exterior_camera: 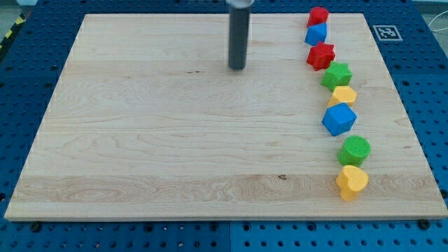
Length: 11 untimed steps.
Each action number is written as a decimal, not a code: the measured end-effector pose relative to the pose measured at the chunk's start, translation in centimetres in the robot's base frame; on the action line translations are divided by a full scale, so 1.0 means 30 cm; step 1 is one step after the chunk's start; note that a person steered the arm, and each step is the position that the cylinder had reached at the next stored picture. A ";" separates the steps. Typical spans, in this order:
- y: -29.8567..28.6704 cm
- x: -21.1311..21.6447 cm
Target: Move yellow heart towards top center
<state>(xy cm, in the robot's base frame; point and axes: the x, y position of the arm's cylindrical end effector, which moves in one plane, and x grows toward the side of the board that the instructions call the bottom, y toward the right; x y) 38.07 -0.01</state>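
The yellow heart [351,182] lies near the board's bottom right corner, at the lower end of a column of blocks. My tip [237,68] touches the board near the top centre, far up and left of the heart. Nothing lies between the tip and the nearest blocks.
Wooden board [175,140] on a blue pegboard table. The right-side column from top down: red cylinder [318,16], blue block [316,33], red star [321,56], green star [337,74], yellow block [344,96], blue cube [339,120], green cylinder [355,150]. A marker tag [386,32] sits at top right.
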 end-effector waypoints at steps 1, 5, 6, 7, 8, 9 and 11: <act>-0.010 0.173; 0.329 0.793; 0.389 0.795; 0.486 0.792; 0.507 0.792; 0.509 0.792; 0.576 0.791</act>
<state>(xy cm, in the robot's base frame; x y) 61.78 17.26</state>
